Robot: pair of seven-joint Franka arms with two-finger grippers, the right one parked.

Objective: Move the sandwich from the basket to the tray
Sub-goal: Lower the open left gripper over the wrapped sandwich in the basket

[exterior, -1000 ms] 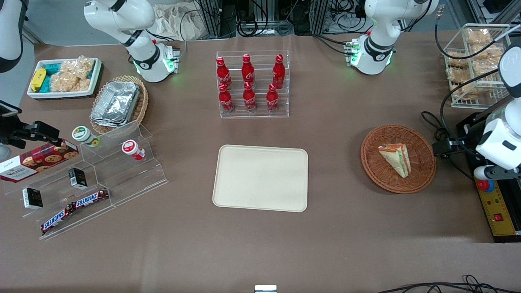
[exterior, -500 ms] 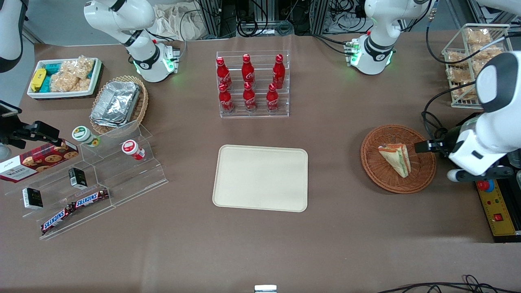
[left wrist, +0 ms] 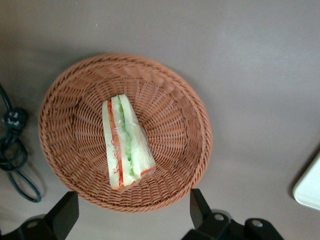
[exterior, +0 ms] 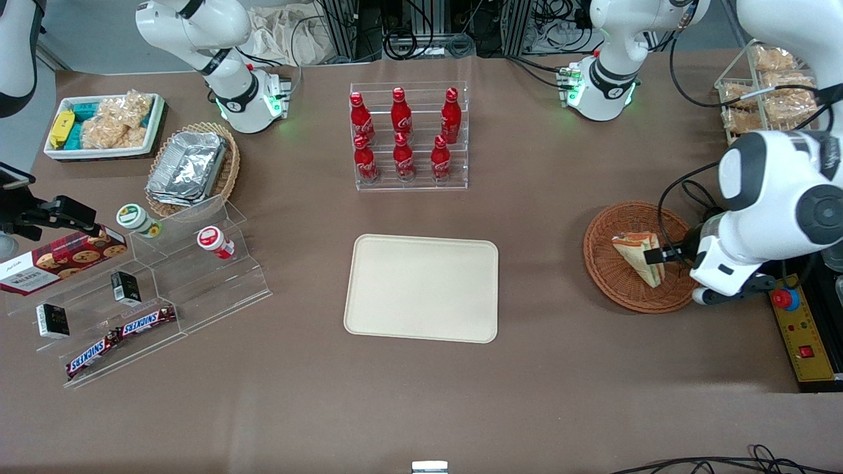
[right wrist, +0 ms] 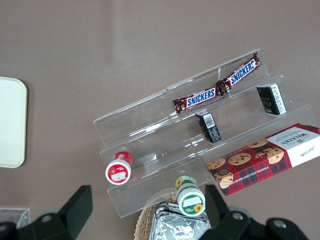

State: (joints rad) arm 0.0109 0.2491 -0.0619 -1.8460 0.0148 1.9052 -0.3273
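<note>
The sandwich [exterior: 636, 255], a wrapped wedge with green, red and orange layers, lies in the reddish-brown wicker basket [exterior: 609, 280] toward the working arm's end of the table. My left gripper [exterior: 658, 255] hovers above the basket, over the sandwich's edge, open and empty. In the left wrist view the sandwich [left wrist: 125, 145] lies in the middle of the basket [left wrist: 172, 112], with the gripper [left wrist: 131, 202] above the basket's rim and its fingers [left wrist: 66, 212] spread wide. The cream tray [exterior: 421, 288] lies at mid-table, bare; its corner shows in the left wrist view [left wrist: 310, 187].
A rack of red cola bottles [exterior: 408, 135] stands farther from the front camera than the tray. Black cables [left wrist: 15, 160] lie beside the basket. A yellow control box [exterior: 800, 329] and a wire rack of snacks [exterior: 767, 99] are at the working arm's end.
My left arm has lowered the open gripper over the basket, still well above the sandwich. The sandwich and the basket have not moved.
</note>
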